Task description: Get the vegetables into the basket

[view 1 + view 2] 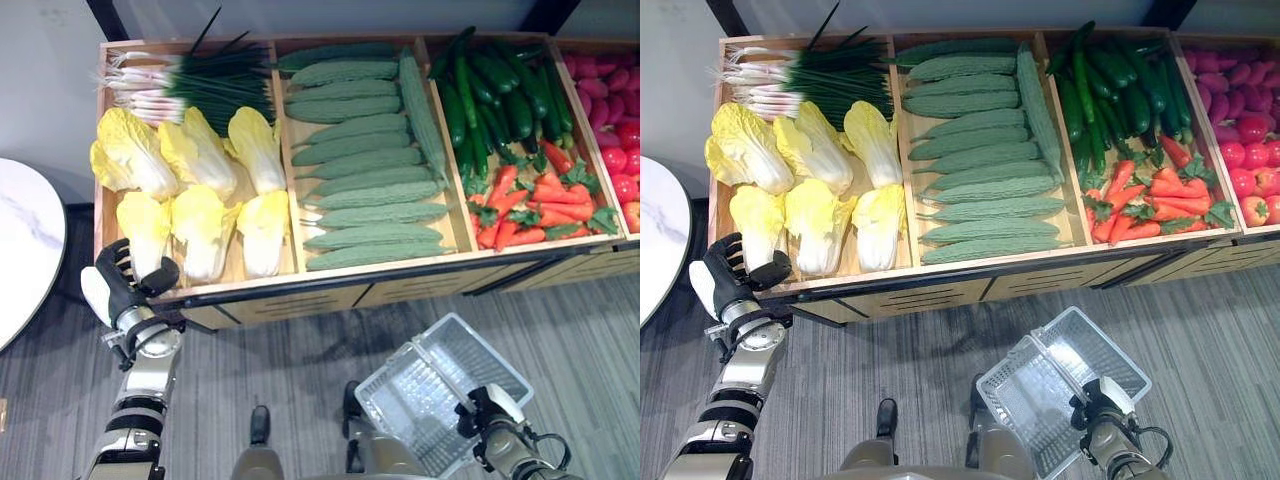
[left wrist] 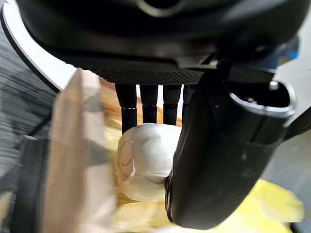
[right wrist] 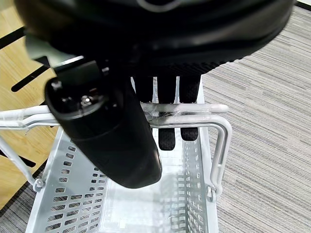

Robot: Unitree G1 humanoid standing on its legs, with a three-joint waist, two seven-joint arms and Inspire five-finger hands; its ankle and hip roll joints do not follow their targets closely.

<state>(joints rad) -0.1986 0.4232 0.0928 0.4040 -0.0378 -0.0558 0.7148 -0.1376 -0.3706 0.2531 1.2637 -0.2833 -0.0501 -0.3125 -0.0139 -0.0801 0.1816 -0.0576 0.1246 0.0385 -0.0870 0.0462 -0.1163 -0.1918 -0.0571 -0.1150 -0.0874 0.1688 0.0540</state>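
A wooden stand [image 1: 300, 287] holds yellow napa cabbages [image 1: 200, 170], green onions [image 1: 190, 80], ridged green gourds [image 1: 365, 170], cucumbers [image 1: 500, 90] and carrots [image 1: 535, 205]. My left hand [image 1: 122, 285] is at the stand's front left corner, just before the nearest cabbage [image 1: 147, 230]. In the left wrist view its straight fingers [image 2: 146, 104] reach behind that cabbage's white stem end [image 2: 146, 160], with the thumb [image 2: 218, 160] beside it. A white plastic basket [image 1: 440, 390] hangs empty low over the floor. My right hand [image 1: 487, 408] is curled round its handle [image 3: 214, 109].
Red fruit or vegetables [image 1: 620, 110] fill the stand's far right compartment. A white round table [image 1: 20, 240] stands to the left of the stand. Grey carpet [image 1: 560, 330] lies between the stand and the basket.
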